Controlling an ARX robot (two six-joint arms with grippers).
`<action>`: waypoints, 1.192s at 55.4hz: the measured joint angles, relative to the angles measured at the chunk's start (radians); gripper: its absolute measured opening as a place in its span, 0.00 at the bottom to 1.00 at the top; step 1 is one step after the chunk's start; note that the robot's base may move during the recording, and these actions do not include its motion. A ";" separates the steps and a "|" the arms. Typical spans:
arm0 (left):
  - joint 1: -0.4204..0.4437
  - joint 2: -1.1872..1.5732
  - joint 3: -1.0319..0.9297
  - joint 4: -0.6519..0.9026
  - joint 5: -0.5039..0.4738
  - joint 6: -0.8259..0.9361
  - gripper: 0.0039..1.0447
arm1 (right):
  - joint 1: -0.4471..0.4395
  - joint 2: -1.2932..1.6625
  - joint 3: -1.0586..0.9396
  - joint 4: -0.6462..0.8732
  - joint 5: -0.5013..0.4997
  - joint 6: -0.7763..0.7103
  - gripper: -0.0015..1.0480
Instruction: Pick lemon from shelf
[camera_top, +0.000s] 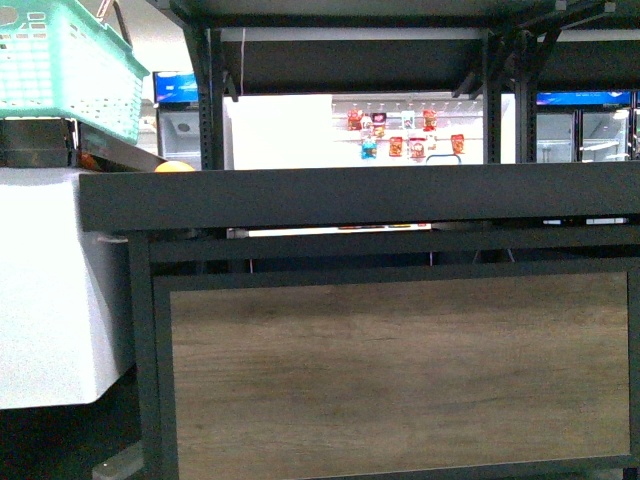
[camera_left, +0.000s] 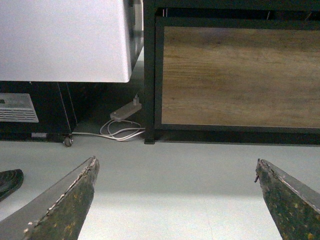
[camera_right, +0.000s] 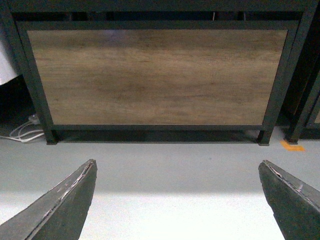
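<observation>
Wood-fronted shelf (camera_right: 157, 75) is faced by left gripper (camera_left: 176, 200) and right gripper (camera_right: 177, 200), both wide open — its deck edge (camera_top: 360, 200) above them could be struck; no lemon is seen.

No writing can be read in any view. The packets (camera_top: 396, 147) hanging behind the shelf (camera_top: 350, 197) are too small to make out. The blue cooler signs (camera_top: 176, 86) are blurred.

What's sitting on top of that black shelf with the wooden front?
The shelf is seen edge-on from the front, so the top of its deck is hidden. Only a rounded orange-yellow sliver peeks above its left end; what it is cannot be told.
</observation>
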 joint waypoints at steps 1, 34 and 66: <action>0.000 0.000 0.000 0.000 0.000 0.000 0.92 | 0.000 0.000 0.000 0.000 0.000 0.000 0.93; 0.000 0.000 0.000 0.000 0.000 0.000 0.92 | 0.000 0.000 0.000 0.000 0.000 0.000 0.93; 0.000 0.000 0.000 0.000 0.000 0.000 0.92 | 0.000 0.000 0.000 0.000 0.000 0.000 0.93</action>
